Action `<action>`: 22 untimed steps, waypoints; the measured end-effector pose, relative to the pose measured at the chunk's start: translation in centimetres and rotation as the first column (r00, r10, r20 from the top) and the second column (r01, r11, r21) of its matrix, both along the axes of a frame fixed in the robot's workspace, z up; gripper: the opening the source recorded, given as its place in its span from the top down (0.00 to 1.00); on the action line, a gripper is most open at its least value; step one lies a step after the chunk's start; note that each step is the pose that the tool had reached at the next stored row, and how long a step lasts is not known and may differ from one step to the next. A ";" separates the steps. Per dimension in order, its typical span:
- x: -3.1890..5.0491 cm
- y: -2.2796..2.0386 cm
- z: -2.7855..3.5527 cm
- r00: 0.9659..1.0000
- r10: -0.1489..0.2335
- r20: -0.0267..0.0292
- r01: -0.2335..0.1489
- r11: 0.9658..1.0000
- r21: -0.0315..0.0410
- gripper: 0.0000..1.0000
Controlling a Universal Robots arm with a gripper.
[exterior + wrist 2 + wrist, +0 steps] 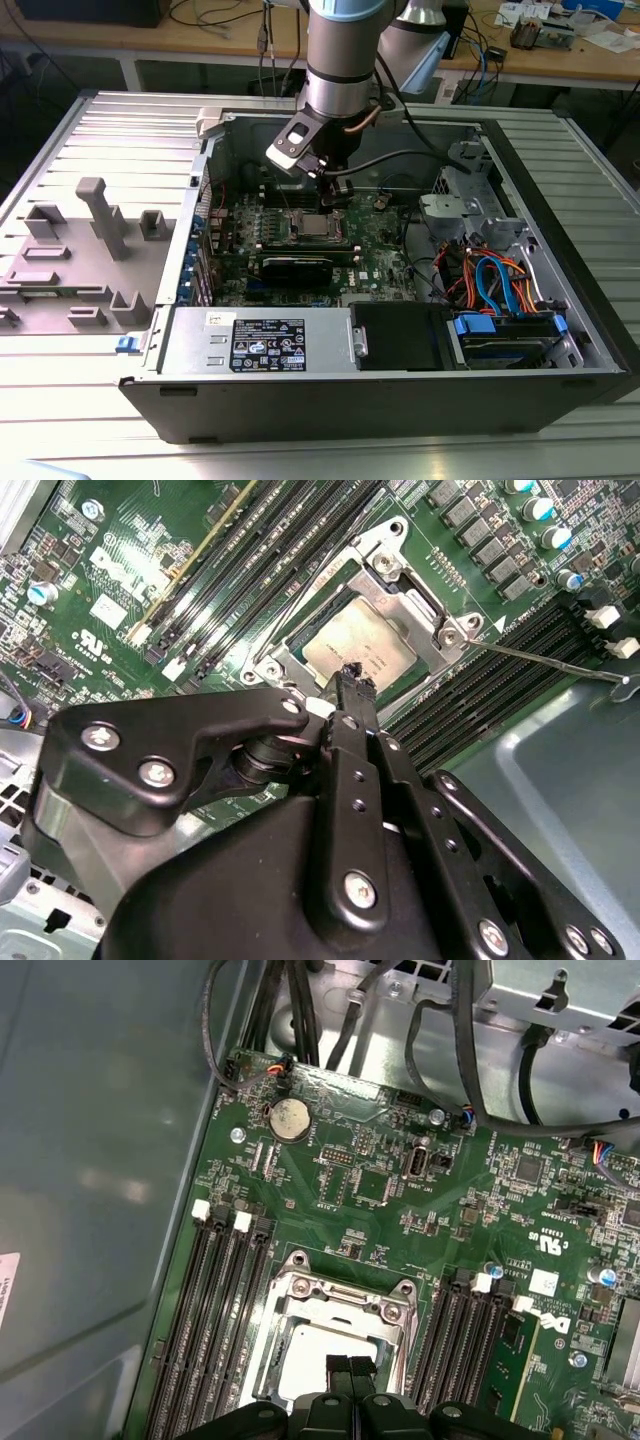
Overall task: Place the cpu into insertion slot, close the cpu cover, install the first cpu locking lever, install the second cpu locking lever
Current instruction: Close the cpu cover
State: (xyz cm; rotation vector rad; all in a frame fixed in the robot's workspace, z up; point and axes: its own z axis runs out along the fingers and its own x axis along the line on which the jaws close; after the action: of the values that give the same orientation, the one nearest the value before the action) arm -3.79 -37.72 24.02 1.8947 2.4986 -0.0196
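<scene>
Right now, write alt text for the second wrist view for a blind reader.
A black gripper, shut, points its tip at the edge of a silver-grey chip seated under a metal cover frame. Green circuit board and long dark memory slots surround it, and a thin wire lever stretches out from the cover's corner.

**Open tower case on a ribbed table**

The computer case [300, 405] lies open on a ribbed metal table [80, 400]. A labelled power supply [200, 340] sits along its near wall. Blue and orange cables [495, 280] bundle toward the exterior view's right. A long black card [297, 266] stands on the green motherboard [380, 255]. Grey fixture blocks [100, 215] stand outside the case, on the exterior view's left. In the first wrist view, a coin battery [290, 1118] sits apart from the black memory slots [215, 1310].
</scene>
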 end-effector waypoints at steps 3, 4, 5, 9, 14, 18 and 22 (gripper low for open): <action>0.00 0.00 0.00 0.999 0.041 0.000 -0.041 0.999 0.000 0.89; 0.00 0.00 0.00 0.999 0.046 0.000 -0.046 0.999 0.000 0.89; 0.00 0.00 0.00 0.999 0.047 0.000 -0.047 0.999 0.000 0.89; 0.00 0.00 0.00 0.999 0.047 0.000 -0.047 0.999 0.000 0.89; 0.00 0.00 0.00 0.997 0.081 0.000 -0.081 0.997 0.000 0.89; 0.00 0.00 0.00 0.997 0.081 0.000 -0.081 0.997 0.000 0.89; 0.00 0.00 0.00 0.997 0.081 0.000 -0.081 0.997 0.000 0.89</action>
State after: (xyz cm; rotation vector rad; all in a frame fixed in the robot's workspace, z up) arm -3.78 -37.72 24.02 1.7920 2.5727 -0.0192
